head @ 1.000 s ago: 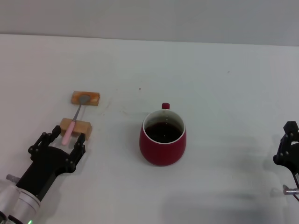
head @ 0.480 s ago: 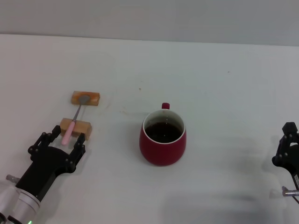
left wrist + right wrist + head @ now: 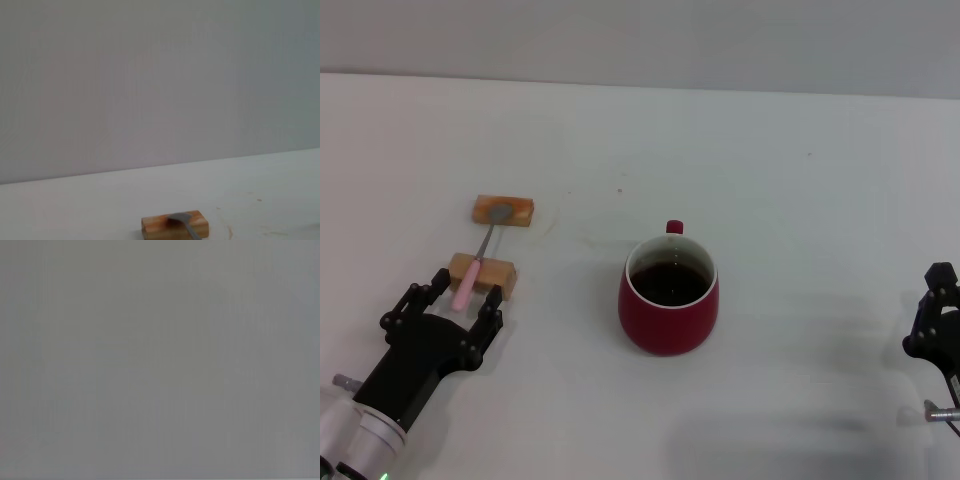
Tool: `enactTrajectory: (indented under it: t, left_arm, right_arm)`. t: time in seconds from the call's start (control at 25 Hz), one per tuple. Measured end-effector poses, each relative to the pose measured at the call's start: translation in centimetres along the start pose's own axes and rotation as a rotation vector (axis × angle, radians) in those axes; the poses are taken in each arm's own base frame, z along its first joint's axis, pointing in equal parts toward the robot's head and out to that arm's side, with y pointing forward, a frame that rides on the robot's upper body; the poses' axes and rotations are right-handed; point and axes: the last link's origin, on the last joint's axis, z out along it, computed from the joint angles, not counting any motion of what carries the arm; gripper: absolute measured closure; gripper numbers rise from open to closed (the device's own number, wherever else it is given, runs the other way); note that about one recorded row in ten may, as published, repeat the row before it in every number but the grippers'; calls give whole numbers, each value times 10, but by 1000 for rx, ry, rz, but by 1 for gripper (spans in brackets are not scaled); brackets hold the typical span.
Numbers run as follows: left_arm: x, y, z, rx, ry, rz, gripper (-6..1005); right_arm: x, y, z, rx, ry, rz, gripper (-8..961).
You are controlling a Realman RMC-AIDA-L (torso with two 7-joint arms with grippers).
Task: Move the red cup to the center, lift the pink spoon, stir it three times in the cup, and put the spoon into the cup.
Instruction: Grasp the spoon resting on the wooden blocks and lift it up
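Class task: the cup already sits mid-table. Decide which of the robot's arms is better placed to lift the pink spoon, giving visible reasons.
Left. The left gripper is open with its fingers either side of the pink spoon handle's end, on the wooden blocks. The right gripper sits at the far right edge, beyond the red cup.

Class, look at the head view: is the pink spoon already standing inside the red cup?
No. The pink spoon lies across two wooden blocks on the robot's left side of the table, well apart from the red cup.
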Motion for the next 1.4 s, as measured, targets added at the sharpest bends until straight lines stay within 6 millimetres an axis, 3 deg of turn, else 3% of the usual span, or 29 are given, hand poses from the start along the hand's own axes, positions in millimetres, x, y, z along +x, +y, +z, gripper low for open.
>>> enactTrajectory:
  t: [1.4]
  left_arm:
    - [0, -1, -1, 4, 0, 2, 350]
  right_arm:
    - [-1, 0, 0, 0, -4, 1, 954]
